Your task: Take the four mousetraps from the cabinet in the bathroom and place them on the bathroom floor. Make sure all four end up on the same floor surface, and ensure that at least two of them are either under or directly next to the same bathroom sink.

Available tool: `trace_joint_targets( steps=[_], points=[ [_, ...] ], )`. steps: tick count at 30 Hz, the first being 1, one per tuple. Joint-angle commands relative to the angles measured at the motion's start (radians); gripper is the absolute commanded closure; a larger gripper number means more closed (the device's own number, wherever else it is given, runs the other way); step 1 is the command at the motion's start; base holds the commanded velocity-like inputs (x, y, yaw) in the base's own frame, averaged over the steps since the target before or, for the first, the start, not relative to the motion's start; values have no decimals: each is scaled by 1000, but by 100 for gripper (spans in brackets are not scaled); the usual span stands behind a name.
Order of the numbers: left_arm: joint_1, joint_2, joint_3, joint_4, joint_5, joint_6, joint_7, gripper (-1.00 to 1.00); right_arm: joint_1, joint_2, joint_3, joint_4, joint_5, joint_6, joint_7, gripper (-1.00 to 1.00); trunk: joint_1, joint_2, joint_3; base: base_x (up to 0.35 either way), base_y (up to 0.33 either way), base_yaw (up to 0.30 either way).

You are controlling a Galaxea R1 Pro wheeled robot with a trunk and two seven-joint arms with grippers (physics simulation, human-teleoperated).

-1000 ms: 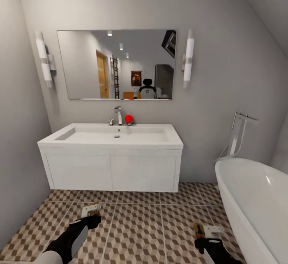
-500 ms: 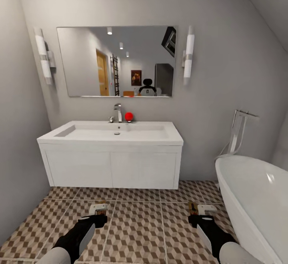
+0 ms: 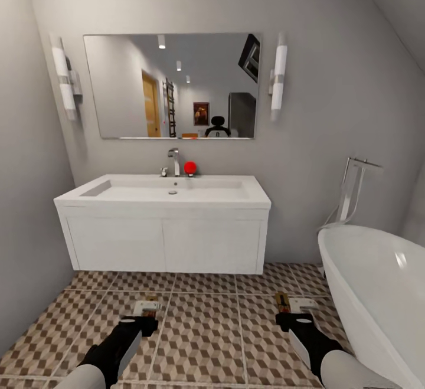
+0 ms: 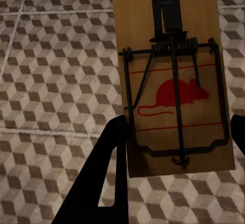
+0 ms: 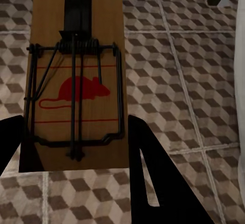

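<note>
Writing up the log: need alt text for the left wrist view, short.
A wooden mousetrap with a red mouse print and wire spring sits gripped between the left hand's dark fingers, held over the cube-patterned floor tiles.

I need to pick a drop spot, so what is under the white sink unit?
Under the sink unit only a strip of patterned floor tiles shows, with nothing lying on it. The space farther back beneath the unit is hidden by its front.

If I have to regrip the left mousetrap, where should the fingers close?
Probably on the long side edges of the mousetrap board, near its bare wooden end, coming in lengthwise as the left gripper does now. The board is flat, and the wire spring and bar cover the printed middle.
</note>
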Motion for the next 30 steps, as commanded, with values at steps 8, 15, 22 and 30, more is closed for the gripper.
trace_joint_targets(
  steps=[8,15,22,30],
  points=[
    [1,-17,-4,-2,-41,6,6,100,-25,17,-4,1,3,11,2,100,31,-57,-26,0,0,0],
    [1,-20,-6,-2,-44,6,5,100,-27,16,-3,2,2,14,11,100,57,-106,-48,0,0,0],
    [1,-20,-6,-2,-50,5,5,100,-27,17,-3,5,26,11,20,100,84,-155,-70,0,0,0],
    [1,-19,-6,-20,-63,-14,5,100,-27,13,-2,7,63,3,82,100,115,-211,-95,0,0,0]
  ],
)
